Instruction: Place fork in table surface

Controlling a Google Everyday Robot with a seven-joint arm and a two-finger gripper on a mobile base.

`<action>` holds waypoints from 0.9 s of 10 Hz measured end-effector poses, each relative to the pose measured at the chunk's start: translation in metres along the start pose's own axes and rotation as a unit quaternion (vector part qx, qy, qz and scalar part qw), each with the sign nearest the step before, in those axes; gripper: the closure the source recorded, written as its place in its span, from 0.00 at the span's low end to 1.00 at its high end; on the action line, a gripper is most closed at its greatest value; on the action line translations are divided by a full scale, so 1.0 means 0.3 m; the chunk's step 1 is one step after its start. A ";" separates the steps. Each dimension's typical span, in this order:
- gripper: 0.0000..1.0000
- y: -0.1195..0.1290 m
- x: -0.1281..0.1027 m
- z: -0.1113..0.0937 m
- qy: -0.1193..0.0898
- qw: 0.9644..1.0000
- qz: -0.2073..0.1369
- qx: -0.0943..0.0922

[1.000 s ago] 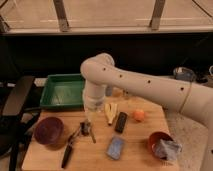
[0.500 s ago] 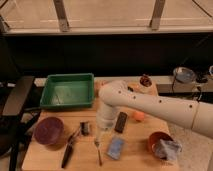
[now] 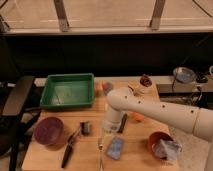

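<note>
While my white arm (image 3: 165, 112) reaches in from the right over the tabletop (image 3: 90, 155), my gripper (image 3: 103, 136) hangs at its lower end, just right of the small dark block (image 3: 85, 128) and just above the fork (image 3: 101, 154). Whether my fingers are apart or together I cannot tell.

The fork lies flat on the tabletop, running toward the front edge, directly below my gripper. I cannot tell whether it touches my gripper's tip.

Taking the fork as landmark: the blue packet (image 3: 116, 147) lies just right of it, close beside but apart. The black-handled utensil (image 3: 69, 148) lies to its left, slanted, and the dark red bowl (image 3: 48, 130) sits farther left. The green tray (image 3: 68, 91) is well behind and left of it. Far right of the fork stands 1 orange bowl (image 3: 156, 143) with a crumpled pale wrapper (image 3: 167, 149) in it. A dark slim object (image 3: 123, 125) and an orange item (image 3: 138, 117) sit behind and right of the fork, partly hidden by my arm.
</note>
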 end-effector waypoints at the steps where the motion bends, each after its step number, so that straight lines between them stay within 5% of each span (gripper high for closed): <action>1: 0.39 -0.029 0.001 -0.015 0.001 1.000 0.002 0.006; 3: 0.22 -0.108 0.006 -0.057 0.010 1.000 0.002 0.015; 7: 0.20 -0.211 -0.002 -0.071 0.016 1.000 -0.007 0.017; 9: 0.20 -0.218 -0.027 -0.083 0.022 0.999 -0.023 0.037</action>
